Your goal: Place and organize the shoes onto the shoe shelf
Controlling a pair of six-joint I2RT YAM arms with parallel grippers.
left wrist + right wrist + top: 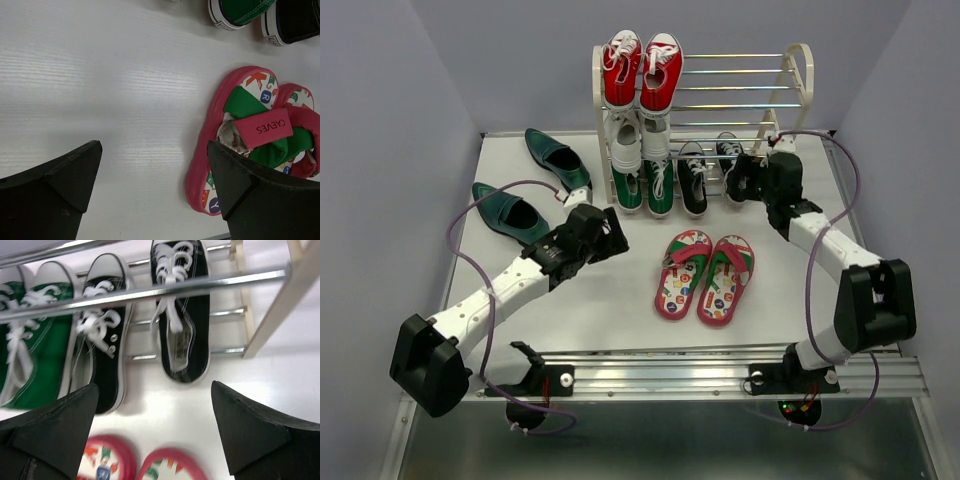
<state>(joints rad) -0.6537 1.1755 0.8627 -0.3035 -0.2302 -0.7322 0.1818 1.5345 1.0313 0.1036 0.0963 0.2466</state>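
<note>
1. My left jaws stand wide apart with nothing between them. They hover over the bare desk [610,315], between the loafers [510,212] and the flip-flops [705,277].
2. My right jaws are also spread wide and grip nothing. They are raised, just in front of the shoe shelf [802,70], and face the right part of its bottom tier.
3. Both black sneakers [182,315] lie on that bottom tier, side by side, just right of the green sneakers [643,187]. The right-hand one's near end reaches past the front rod.
4. The flip-flops lie as a pair on the desk in front of the shelf, straps up and edges touching.
5. The two loafers lie on the desk at the left, apart from each other and off the shelf.
6. The red sneakers [640,70] fill the left of the top tier. The white sneakers [640,140] sit on the tier below them.
</note>
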